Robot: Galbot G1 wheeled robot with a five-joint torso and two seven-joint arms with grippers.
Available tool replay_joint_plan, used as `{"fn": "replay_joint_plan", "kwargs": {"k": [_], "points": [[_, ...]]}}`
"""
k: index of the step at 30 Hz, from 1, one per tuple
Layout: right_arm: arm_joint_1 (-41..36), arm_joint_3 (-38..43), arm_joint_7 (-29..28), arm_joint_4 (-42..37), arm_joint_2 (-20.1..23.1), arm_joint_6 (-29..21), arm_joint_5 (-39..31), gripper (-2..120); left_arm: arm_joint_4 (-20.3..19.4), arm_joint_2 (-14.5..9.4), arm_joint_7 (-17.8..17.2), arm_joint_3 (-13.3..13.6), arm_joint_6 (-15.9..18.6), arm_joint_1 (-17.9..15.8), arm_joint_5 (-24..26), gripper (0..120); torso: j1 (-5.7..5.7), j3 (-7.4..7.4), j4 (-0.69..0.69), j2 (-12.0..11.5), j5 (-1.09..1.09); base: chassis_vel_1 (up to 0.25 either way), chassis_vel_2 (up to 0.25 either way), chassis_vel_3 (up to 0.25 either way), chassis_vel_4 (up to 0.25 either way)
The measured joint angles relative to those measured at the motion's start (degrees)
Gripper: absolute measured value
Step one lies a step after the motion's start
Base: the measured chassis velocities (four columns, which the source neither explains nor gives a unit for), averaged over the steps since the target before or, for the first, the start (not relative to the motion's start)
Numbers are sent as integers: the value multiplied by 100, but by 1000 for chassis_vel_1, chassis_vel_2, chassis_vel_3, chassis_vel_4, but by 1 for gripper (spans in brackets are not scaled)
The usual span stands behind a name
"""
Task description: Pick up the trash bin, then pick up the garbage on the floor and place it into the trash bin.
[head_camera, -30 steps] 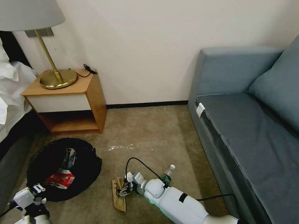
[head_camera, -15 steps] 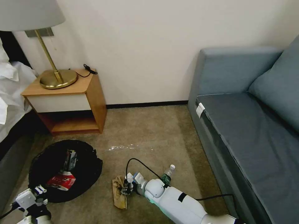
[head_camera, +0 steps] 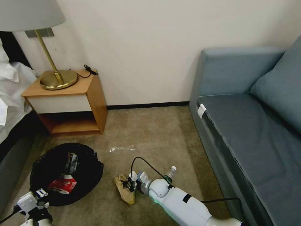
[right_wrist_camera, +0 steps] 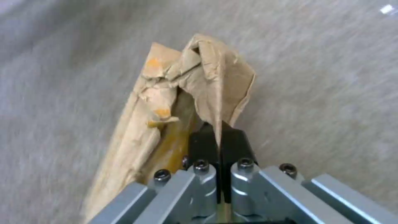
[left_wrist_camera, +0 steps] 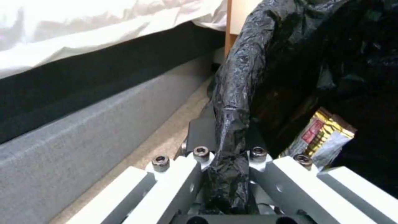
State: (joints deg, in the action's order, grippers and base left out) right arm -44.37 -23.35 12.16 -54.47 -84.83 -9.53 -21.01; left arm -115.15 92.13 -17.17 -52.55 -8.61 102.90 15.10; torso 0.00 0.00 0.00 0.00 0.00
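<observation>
Trash bin (head_camera: 84,175) hangs from left gripper, left of centre in head view, below nightstand (head_camera: 67,97); black liner over rim, red-and-white packet (head_camera: 64,183) and bar wrapper (head_camera: 71,163) inside. Left gripper (head_camera: 40,194) at bin's near edge. Right gripper (head_camera: 127,184) low over carpet, pinching tan paper (head_camera: 125,191); clear bottle (head_camera: 170,174) just beside right arm, on floor.

Left wrist view: left gripper (left_wrist_camera: 226,146) fingers pressed together on bin's black liner rim; gold wrapper (left_wrist_camera: 321,138) inside bin.

Right wrist view: right gripper (right_wrist_camera: 219,143) fingers clamped on edge of crumpled tan paper (right_wrist_camera: 166,102), carpet beneath.
</observation>
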Motion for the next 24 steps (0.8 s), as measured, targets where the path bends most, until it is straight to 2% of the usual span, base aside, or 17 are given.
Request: {"fn": "replay_joint_plan", "kwargs": {"k": [15, 18, 24], "points": [[-19, 946, -43, -936, 152, 238, -583, 0, 81, 0, 4, 38, -90, 33, -54, 3, 0, 0, 0, 0, 0, 0, 0, 0, 0], [27, 1001, -78, -1126, 140, 292, -668, 0, 81, 0, 4, 45, -97, 36, -75, 3, 0, 0, 0, 0, 0, 0, 0, 0, 0], [168, 964, -117, -1902, 83, 392, -1264, 0, 81, 0, 4, 71, -107, 41, -97, 3, 0, 0, 0, 0, 0, 0, 0, 0, 0]]}}
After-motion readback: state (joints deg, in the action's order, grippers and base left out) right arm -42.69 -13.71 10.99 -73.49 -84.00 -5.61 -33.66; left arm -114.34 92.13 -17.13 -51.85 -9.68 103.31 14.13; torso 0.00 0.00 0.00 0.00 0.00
